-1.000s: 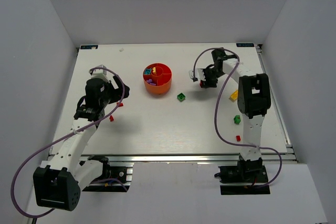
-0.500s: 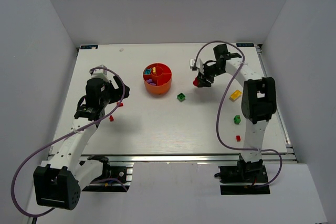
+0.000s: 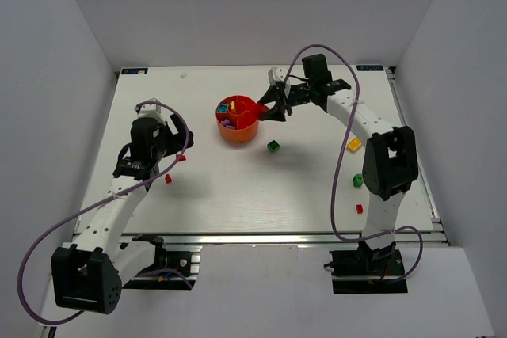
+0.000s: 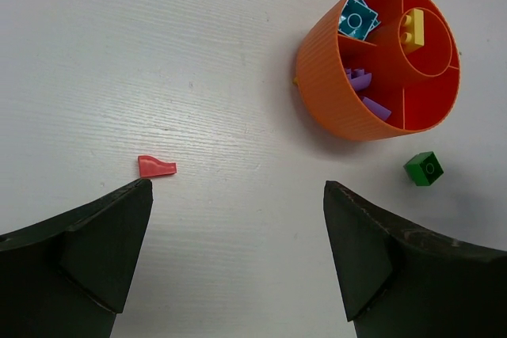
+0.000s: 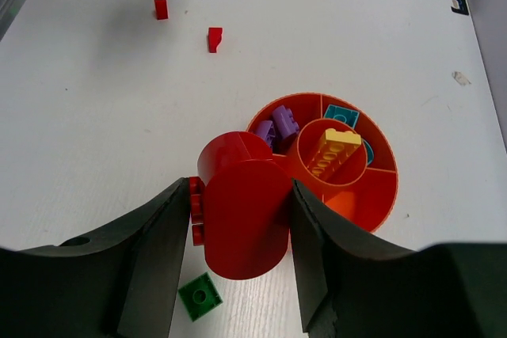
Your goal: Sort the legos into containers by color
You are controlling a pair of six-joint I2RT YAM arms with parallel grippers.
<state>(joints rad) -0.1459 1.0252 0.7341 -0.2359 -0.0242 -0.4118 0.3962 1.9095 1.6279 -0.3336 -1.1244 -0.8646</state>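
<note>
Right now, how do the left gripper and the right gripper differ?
The left gripper is wide open, empty; the right gripper is shut on a rounded red lego. The left gripper hangs over the table away from the bowl, the right gripper at its edge. Both have dark fingers.

bowl [image 4: 325, 93]: ribbed plastic | red lego [image 5: 242, 219]: smooth plastic | table [image 4: 198, 53]: matt, smooth

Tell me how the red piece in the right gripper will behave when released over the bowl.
The red piece looks like hard plastic, so it should be stiff in the right gripper. Its smooth, rounded sides suggest it could slip or roll once released. It looks wide beside the wedges of the bowl, so it may perch rather than drop in.
</note>
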